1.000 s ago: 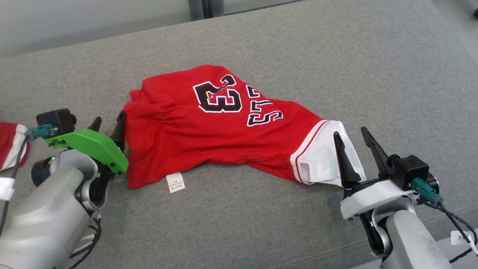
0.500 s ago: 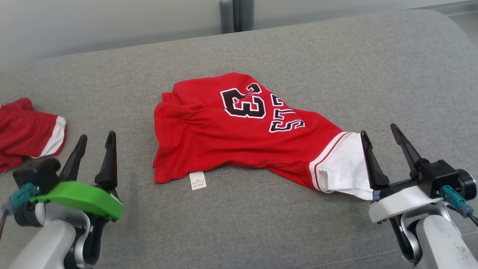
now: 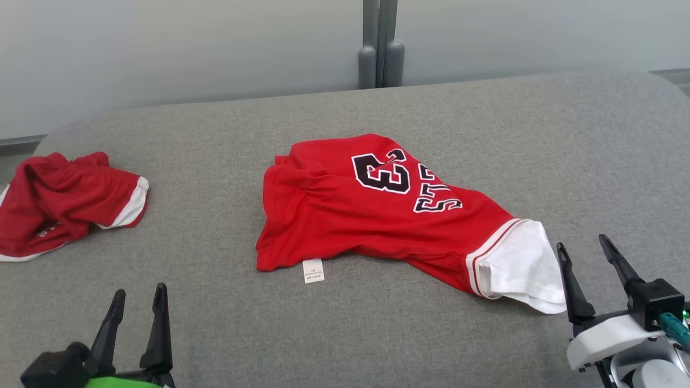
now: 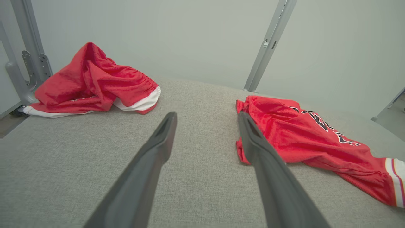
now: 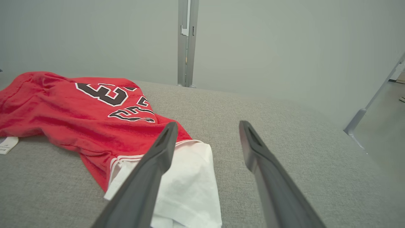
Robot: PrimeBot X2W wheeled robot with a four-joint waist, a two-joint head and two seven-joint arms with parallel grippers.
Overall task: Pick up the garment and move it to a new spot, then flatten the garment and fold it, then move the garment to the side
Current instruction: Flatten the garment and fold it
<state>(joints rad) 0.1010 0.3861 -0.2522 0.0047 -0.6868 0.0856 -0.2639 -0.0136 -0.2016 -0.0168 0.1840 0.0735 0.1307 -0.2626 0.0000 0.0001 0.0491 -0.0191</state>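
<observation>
The garment (image 3: pixel 350 226) is a red jersey with black number 23 and a white sleeve, lying folded and rumpled in the middle of the grey padded surface (image 3: pixel 215 334). My left gripper (image 3: pixel 139 291) is open at the lower left, well clear of the jersey's left edge. In the left wrist view its fingers (image 4: pixel 158 148) frame bare grey fabric, with the garment (image 4: pixel 294 136) to the right. My right gripper (image 3: pixel 581 242) is open just right of the white sleeve. The right wrist view has one finger (image 5: pixel 155 164) over the sleeve of the garment (image 5: pixel 79 117). Nothing is held.
A second red garment with white trim (image 3: pixel 59 199) lies bunched at the far left, also seen in the left wrist view (image 4: pixel 91 82). A grey post (image 3: pixel 380 54) stands behind the surface against a pale wall. A white label (image 3: pixel 313 270) hangs at the jersey's near edge.
The head camera has lifted and shifted. My left gripper has drawn back from the jersey's left edge toward me. My right gripper has backed slightly off the white sleeve. The jersey lies as before.
</observation>
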